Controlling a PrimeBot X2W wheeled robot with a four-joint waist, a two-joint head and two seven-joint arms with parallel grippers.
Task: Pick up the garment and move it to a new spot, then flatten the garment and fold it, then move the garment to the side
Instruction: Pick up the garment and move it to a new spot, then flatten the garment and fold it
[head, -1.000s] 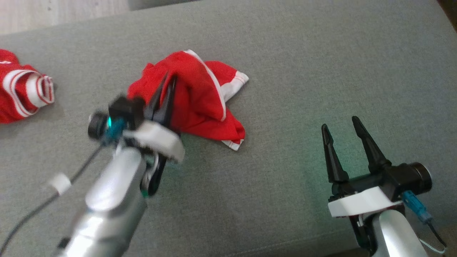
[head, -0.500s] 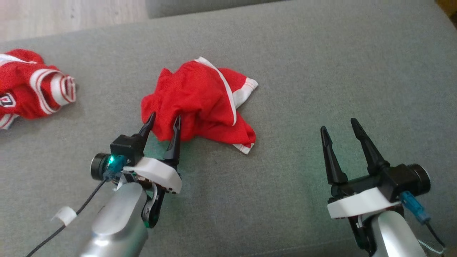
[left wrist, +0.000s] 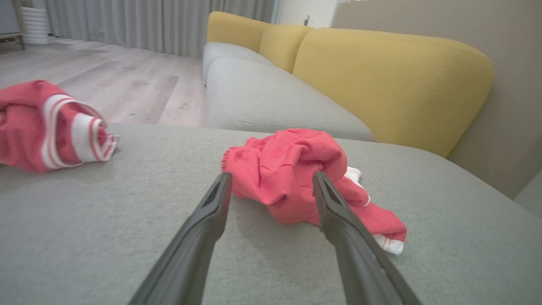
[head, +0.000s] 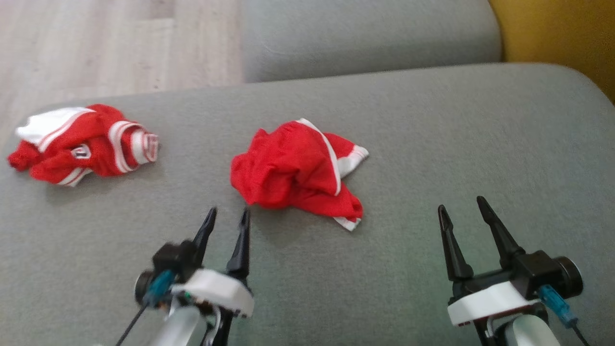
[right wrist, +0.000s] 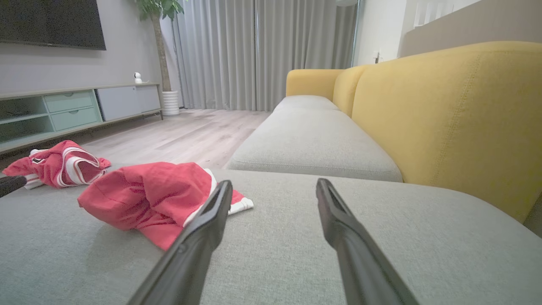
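Observation:
The garment [head: 293, 173], red with white trim, lies crumpled in a heap in the middle of the grey sofa seat [head: 456, 134]. My left gripper [head: 228, 210] is open just in front of the heap, with its tips short of the cloth and nothing between them. In the left wrist view the garment [left wrist: 292, 161] sits just beyond the open left gripper [left wrist: 271, 174]. My right gripper [head: 461, 203] is open and empty to the right of the heap. In the right wrist view the garment [right wrist: 144, 192] lies to the left of the right gripper [right wrist: 274, 182].
A second red and white garment [head: 81, 144] is bunched at the seat's far left edge. The yellow backrest [head: 557, 33] rises at the right. Another grey cushion [head: 365, 38] lies beyond, with wooden floor [head: 96, 48] past the left edge.
My left gripper was shut on the garment. It has opened, let the garment drop and drawn back. The camera has shifted, showing more of the sofa beyond. The right gripper stays open.

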